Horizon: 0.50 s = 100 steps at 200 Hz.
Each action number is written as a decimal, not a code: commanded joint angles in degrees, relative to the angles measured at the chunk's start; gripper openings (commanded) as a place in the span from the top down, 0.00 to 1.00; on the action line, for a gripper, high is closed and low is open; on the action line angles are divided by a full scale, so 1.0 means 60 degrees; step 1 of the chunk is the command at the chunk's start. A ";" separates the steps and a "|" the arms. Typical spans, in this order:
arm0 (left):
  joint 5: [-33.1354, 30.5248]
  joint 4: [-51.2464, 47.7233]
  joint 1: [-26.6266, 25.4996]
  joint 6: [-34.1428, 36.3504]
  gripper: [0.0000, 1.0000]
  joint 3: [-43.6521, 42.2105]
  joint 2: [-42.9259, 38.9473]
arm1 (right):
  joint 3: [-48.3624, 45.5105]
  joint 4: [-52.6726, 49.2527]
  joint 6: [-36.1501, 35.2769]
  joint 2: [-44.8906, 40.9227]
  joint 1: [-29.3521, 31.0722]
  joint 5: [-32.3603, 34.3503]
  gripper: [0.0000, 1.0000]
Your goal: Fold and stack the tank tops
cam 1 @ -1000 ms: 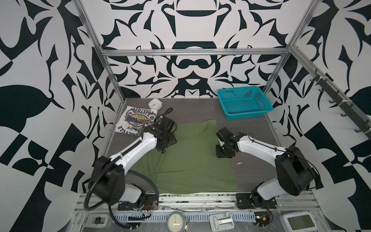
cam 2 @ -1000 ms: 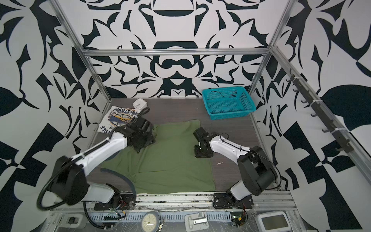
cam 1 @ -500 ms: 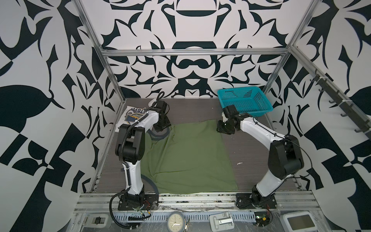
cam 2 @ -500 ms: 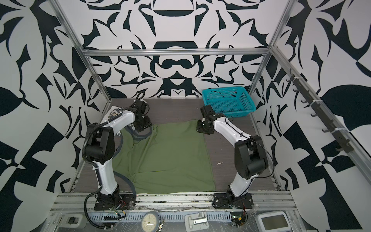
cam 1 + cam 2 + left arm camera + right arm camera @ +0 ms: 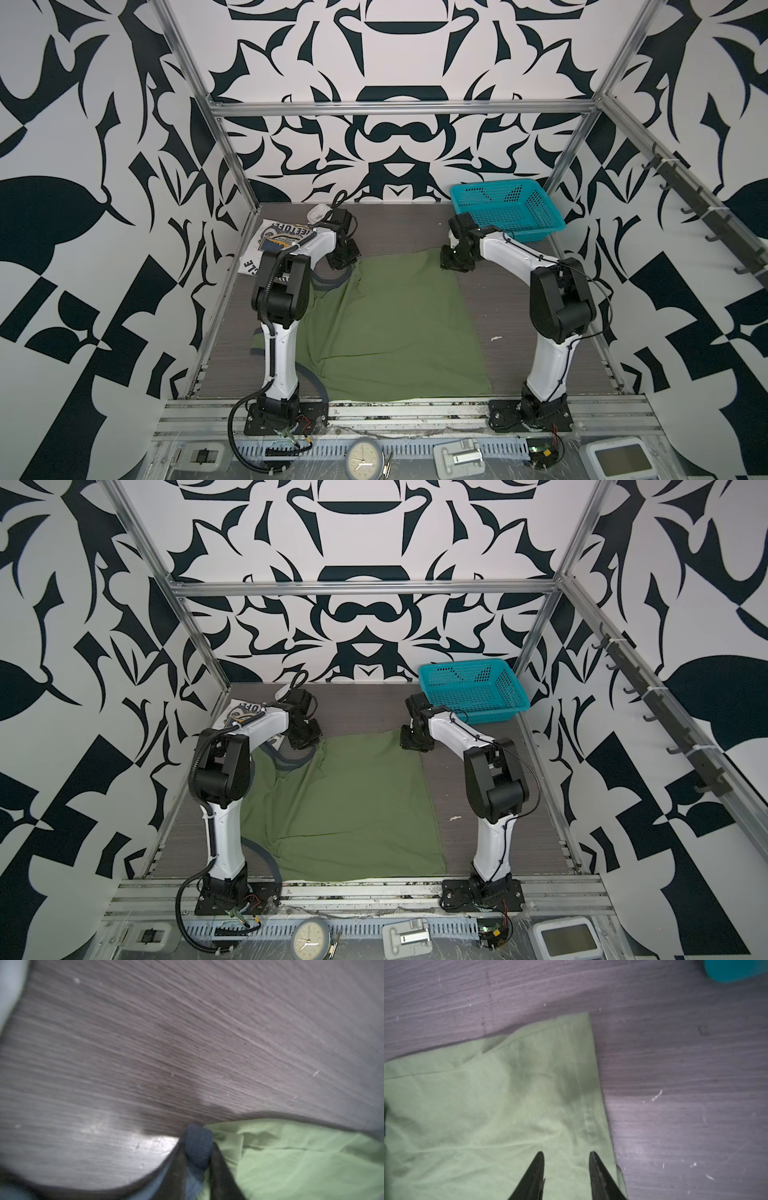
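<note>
Now left end effector (image 5: 197,1147) clamped onto dark-trimmed green tank top (image 5: 301,1163).

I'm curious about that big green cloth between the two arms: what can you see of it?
The olive green cloth tank top lies spread mostly flat, slightly wrinkled, on the grey wood-grain table. It has dark ribbed trim along its openings. The left gripper pinches that trim at the far left; the right gripper, open, sits over the far right corner.
</note>
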 commanded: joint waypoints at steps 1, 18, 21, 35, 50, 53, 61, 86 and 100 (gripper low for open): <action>-0.0432 -0.0100 0.0064 0.0041 0.90 -0.0043 -0.0241 | 0.0849 -0.0049 -0.0221 0.0163 -0.0008 0.0344 0.62; -0.0750 0.0049 0.0175 -0.0030 0.95 -0.0520 -0.0693 | 0.1409 -0.0027 -0.0223 0.0617 -0.0070 0.0346 0.63; -0.0766 0.0073 0.0198 -0.0039 0.95 -0.0613 -0.0782 | 0.1513 -0.0005 -0.0232 0.0698 -0.0055 0.0360 0.63; -0.0772 0.0265 0.0336 -0.0069 0.95 -0.1001 -0.1099 | 0.2136 -0.0080 -0.0260 0.1157 -0.0065 0.0458 0.63; -0.0712 0.0330 0.0448 -0.0061 0.96 -0.1188 -0.1280 | 0.2882 -0.0352 -0.0354 0.1690 -0.0059 0.0685 0.63; -0.0699 0.0332 0.0452 -0.0061 0.96 -0.1215 -0.1286 | 0.3032 -0.0416 -0.0364 0.1794 -0.0061 0.0756 0.62; -0.0703 0.0302 0.0481 -0.0036 0.97 -0.1245 -0.1315 | 0.3436 -0.0676 -0.0395 0.2084 -0.0069 0.0988 0.62; -0.0697 0.0300 0.0526 -0.0003 0.97 -0.1286 -0.1346 | 0.4163 -0.1181 -0.0594 0.2584 -0.0087 0.1460 0.53; -0.0712 0.0304 0.0562 0.0001 0.98 -0.1309 -0.1364 | 0.4209 -0.1155 -0.0629 0.2640 -0.0101 0.1633 0.48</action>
